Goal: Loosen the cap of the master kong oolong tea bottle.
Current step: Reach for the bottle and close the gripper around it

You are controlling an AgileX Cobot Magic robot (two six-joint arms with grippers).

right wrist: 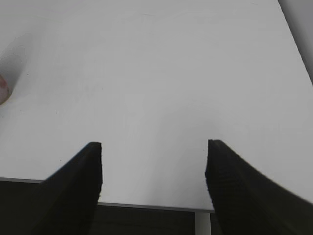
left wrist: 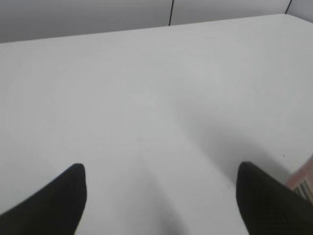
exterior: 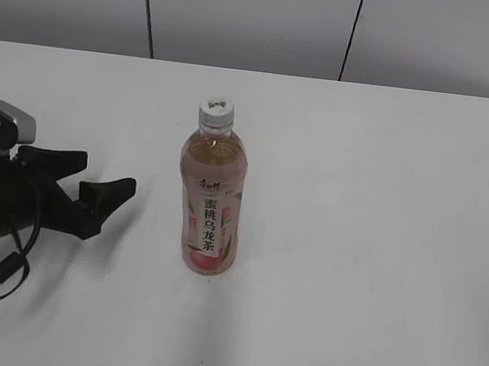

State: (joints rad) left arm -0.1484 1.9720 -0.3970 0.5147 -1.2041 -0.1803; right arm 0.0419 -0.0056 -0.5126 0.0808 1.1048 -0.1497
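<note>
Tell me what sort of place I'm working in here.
Probably a lab or test bench, not a home: a bare white table, plain grey panelled wall behind, and only a peach oolong tea bottle set out, with the open left pincer beside it.

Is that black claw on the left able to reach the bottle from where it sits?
Probably yes: the left gripper is open, and only bare table lies between it and the bottle.

The exterior view looks down at a slant across the white table (exterior: 377,249) toward the back wall (exterior: 244,17). The left wrist view sits low and close over that tabletop, the right one higher — each catching a sliver of the bottle (exterior: 211,197).
</note>
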